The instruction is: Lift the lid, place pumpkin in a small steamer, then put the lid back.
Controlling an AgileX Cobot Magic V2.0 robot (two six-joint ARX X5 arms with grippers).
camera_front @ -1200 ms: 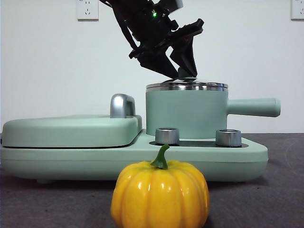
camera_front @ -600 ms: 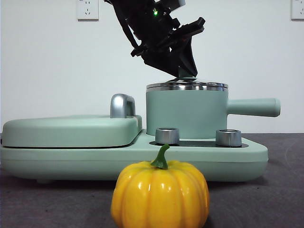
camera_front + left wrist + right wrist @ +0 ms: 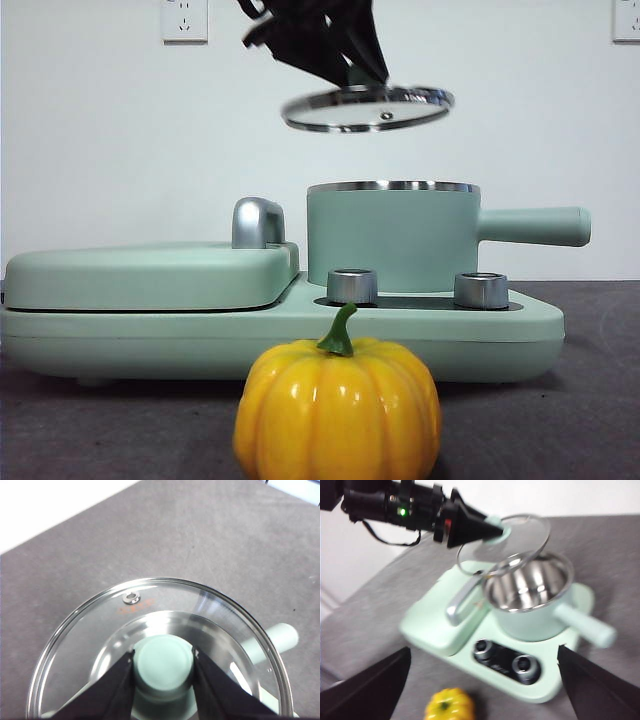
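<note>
Left gripper (image 3: 163, 661), pinching the mint knob, now holds the round glass steel-rimmed lid (image 3: 366, 108) above the mint-green cylindrical steamer pot (image 3: 392, 238) (it sat closed earlier); right gripper (image 3: 482, 687) spread.

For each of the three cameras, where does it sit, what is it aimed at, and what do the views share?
Front view: low at table height, looking level across the pumpkin to the small steamer; a dark gripper holds the lid above.
Left wrist view: on the left arm, looking down past the left gripper onto the lid's knob.
Right wrist view: high, overlooking the table; the open right gripper frames it.
All three show the lid.
</note>
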